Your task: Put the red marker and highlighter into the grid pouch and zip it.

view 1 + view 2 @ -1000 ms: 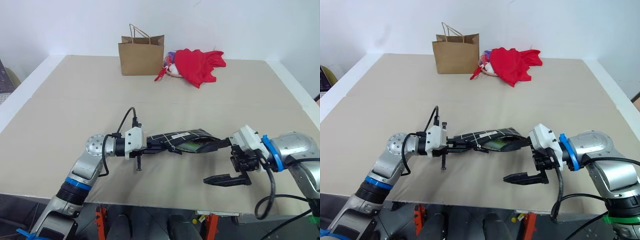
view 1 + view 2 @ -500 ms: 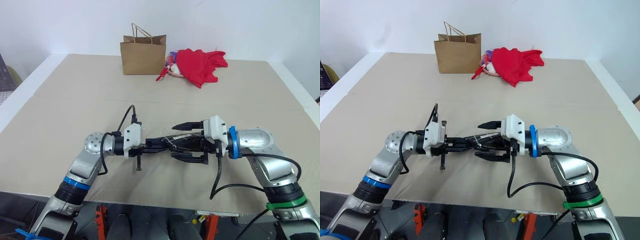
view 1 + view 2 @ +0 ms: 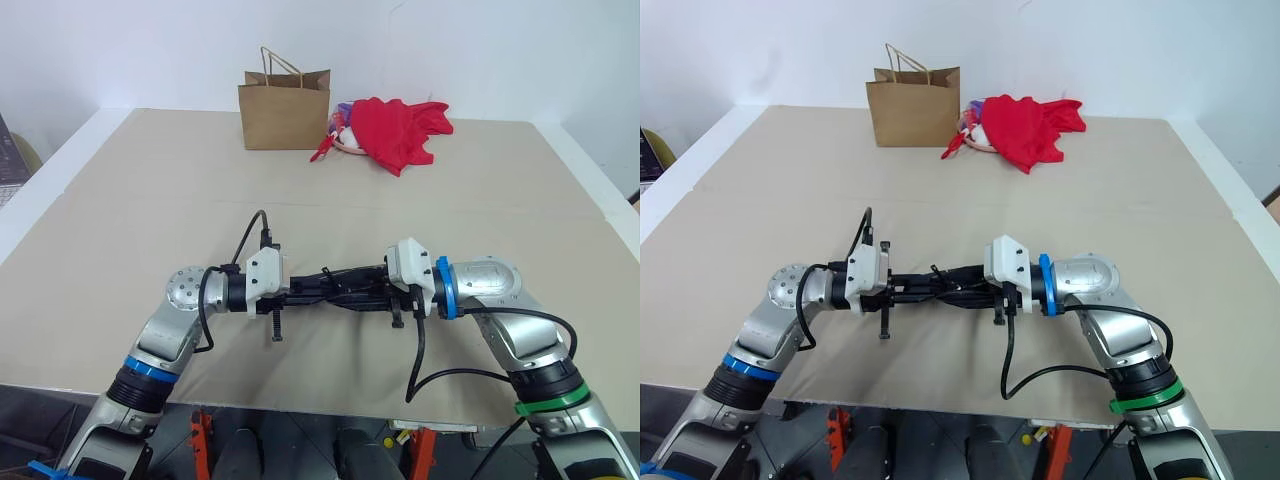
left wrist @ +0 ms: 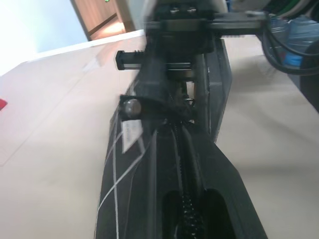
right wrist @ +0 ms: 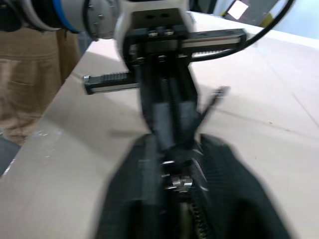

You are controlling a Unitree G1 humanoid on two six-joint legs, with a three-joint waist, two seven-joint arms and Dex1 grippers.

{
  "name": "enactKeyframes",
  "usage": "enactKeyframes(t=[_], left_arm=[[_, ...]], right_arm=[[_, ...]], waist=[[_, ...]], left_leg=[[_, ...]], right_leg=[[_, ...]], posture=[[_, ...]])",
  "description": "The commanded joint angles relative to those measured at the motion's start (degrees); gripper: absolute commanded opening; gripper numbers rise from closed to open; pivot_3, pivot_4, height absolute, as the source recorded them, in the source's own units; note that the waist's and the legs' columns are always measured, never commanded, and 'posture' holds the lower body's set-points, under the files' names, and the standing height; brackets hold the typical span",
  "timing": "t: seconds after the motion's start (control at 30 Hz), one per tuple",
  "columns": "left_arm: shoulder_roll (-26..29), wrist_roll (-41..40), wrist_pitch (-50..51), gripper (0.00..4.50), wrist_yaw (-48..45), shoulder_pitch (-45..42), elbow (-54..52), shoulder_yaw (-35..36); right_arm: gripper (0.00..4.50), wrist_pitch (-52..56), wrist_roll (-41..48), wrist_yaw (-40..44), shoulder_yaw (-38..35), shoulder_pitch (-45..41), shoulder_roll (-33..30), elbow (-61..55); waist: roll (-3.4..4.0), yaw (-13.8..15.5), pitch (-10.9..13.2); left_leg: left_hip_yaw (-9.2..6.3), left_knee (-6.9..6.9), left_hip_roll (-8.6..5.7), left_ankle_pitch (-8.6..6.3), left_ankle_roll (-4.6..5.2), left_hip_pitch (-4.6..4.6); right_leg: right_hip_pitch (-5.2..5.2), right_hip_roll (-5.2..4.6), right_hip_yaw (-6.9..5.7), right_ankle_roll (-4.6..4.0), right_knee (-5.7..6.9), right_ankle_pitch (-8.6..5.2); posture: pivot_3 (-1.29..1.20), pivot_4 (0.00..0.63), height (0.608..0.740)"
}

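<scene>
- The pouch [image 3: 340,287] hangs above the near part of the bench [image 3: 150,190], stretched between the two grippers, its long axis running left to right across the robot's front, roughly level.
- The left gripper [image 3: 300,291] has its jaws clenched on the pouch's left end, pointing toward the right arm.
- The right gripper [image 3: 372,291] faces it from the other end, jaws drawn in around the pouch at the zipper line; whether they are fully clamped cannot be told.
- In the left wrist view the zipper [image 4: 185,199] runs straight along the pouch's length, white grid lines on the fabric beside it.
- In the right wrist view the metal pull [image 5: 178,183] sits just ahead of the right fingers.
- A paper bag [image 3: 283,110] and red cloth [image 3: 395,128] lie at the bench's far edge, well apart from the pouch.
</scene>
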Motion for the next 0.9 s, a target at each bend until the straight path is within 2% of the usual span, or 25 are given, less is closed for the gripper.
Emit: enactKeyframes(t=[0.03,0.43,0.77,0.9], left_arm=[[0.39,-0.11,-0.81,0.00,-0.28,-0.15,-1.51,0.36],[1.01,0.07,-1.49,0.00,-0.80,-0.13,-0.32,0.14],[2.10,0.14,-2.36,0.00,-0.83,-0.11,0.78,-0.02],[2.11,-0.01,-2.45,0.00,-0.73,-0.39,0.96,-0.36]], right_arm=[[0.33,-0.84,0.85,0.04,-2.25,-0.03,-1.01,-1.36],[0.33,-1.76,5.43,3.42,-3.98,3.09,-3.58,-4.78],[0.33,-5.10,6.71,5.36,-7.82,4.69,-7.68,-1.54],[0.33,-2.21,8.22,3.98,-6.90,4.32,-7.41,-2.76]], waist=[[0.00,0.00,0.00],[-0.01,0.00,0.00],[-0.02,0.01,0.01],[-0.02,-0.07,0.01]], left_leg=[[0.00,0.00,0.00,0.00,0.00,0.00],[0.00,0.00,0.00,0.00,0.00,0.00],[0.00,0.00,0.00,0.00,0.00,-0.01],[0.00,0.01,0.00,0.00,0.00,0.00]], right_leg=[[0.00,0.00,0.00,0.00,0.00,0.00],[0.00,0.00,0.00,0.00,0.00,0.00],[0.00,0.00,0.00,0.01,0.00,-0.01],[0.00,0.00,0.00,0.00,0.00,0.00]], posture=[[0.00,0.150,0.740],[0.00,0.150,0.740],[0.00,0.150,0.740],[0.00,0.150,0.740]])
